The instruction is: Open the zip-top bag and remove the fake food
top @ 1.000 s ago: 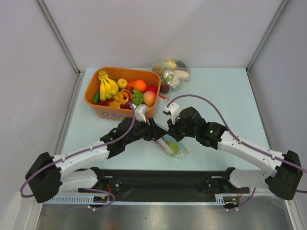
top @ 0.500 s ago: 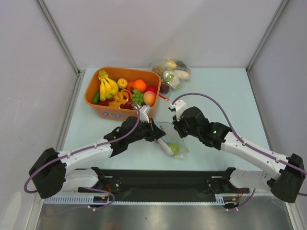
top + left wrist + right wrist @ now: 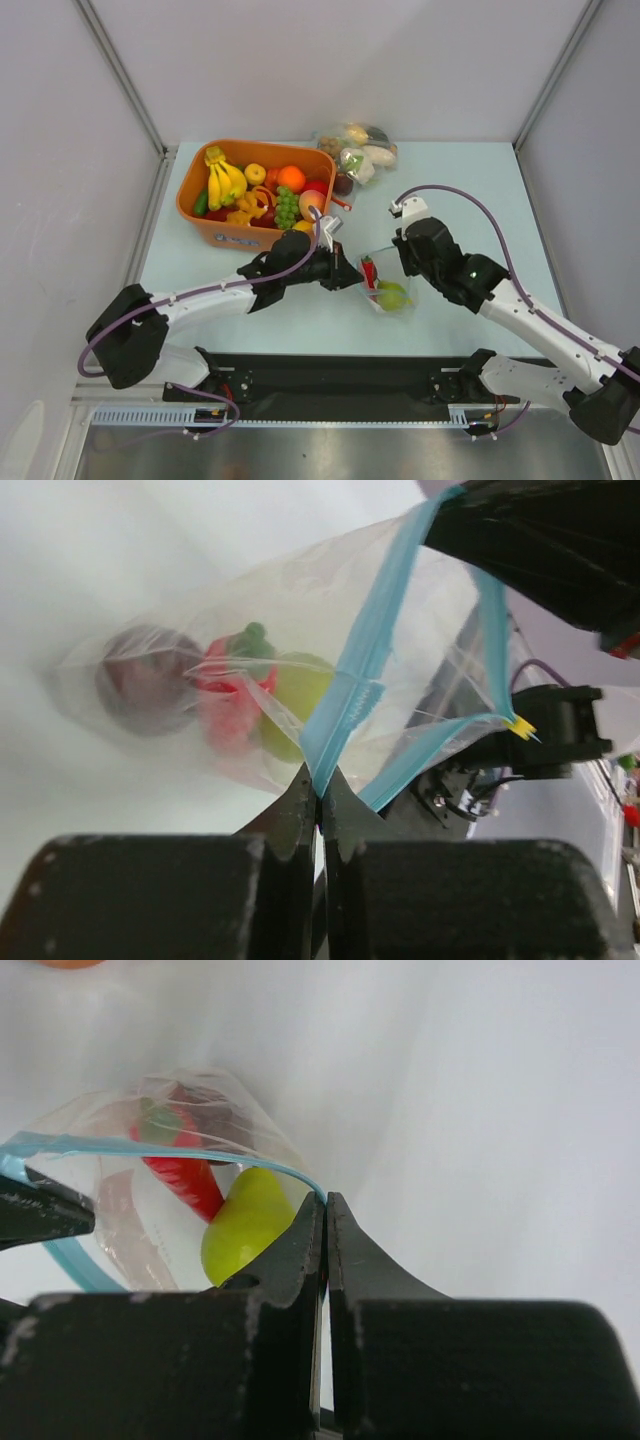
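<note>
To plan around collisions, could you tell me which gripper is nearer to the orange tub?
Left. The left gripper pinches the zip-top bag near the orange tub's front right corner; the right gripper holds the bag's opposite edge, farther right.

A robot lab test cell; blank white wall panels (image 3: 330, 60), aluminium frame posts (image 3: 120, 75), pale blue table (image 3: 470, 190).

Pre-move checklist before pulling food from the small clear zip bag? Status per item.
1. Left gripper shut on one lip of the small clear zip-top bag: ok.
2. Right gripper shut on the opposite lip: ok.
3. Pale blue zip strip parted: ok.
4. Light green pear, red chili, dark purple round fruit out: not ok, all inside.
5. A gripper free to pick: not ok.
6. Bag bottom resting on table: cannot tell.
</note>
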`<state>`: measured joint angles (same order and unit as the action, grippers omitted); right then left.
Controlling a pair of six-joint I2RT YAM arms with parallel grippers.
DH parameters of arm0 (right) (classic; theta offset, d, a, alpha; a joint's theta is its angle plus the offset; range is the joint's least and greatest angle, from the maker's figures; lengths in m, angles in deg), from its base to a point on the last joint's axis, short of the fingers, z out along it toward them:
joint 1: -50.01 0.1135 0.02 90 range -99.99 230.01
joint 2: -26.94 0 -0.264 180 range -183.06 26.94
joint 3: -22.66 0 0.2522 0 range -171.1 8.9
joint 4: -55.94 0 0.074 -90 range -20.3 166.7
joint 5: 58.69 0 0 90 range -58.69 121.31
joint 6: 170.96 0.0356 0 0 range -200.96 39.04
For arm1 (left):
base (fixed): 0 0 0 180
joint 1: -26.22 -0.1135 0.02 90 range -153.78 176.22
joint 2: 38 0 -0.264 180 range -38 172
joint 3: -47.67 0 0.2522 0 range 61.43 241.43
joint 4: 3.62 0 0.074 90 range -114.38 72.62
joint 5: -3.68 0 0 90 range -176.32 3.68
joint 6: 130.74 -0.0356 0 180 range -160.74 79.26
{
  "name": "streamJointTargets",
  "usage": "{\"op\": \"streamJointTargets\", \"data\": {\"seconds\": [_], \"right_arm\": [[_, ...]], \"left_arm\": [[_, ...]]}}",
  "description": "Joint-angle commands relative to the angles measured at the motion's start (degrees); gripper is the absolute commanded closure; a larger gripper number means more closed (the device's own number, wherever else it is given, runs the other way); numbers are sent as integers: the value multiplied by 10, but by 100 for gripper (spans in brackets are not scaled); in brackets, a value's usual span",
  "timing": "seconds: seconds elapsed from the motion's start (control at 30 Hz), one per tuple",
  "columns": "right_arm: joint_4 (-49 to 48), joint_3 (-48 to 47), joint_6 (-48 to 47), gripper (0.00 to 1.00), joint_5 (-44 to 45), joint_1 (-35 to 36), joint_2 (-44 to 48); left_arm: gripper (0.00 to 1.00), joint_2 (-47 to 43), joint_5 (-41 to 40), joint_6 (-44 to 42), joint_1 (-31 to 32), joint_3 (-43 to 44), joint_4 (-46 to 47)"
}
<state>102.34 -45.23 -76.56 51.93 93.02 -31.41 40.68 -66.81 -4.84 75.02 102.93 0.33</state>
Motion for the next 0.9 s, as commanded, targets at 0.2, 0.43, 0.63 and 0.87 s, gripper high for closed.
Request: {"op": "streamJointTargets", "data": {"seconds": [0.2, 0.43, 0.63, 0.87], "right_arm": [[-15, 1, 72, 100, 57, 64, -44], [-43, -4, 102, 100, 56, 110, -89], [-49, -18, 110, 100, 47, 127, -113], [-50, -26, 115, 100, 46, 133, -121]], "left_arm": [[93, -20, -151, -58, 12, 18, -206], [89, -18, -262, -70, 48, 40, -287], [58, -62, -358, -79, 103, 65, -289], [49, -135, -355, -38, 120, 47, -223]]}}
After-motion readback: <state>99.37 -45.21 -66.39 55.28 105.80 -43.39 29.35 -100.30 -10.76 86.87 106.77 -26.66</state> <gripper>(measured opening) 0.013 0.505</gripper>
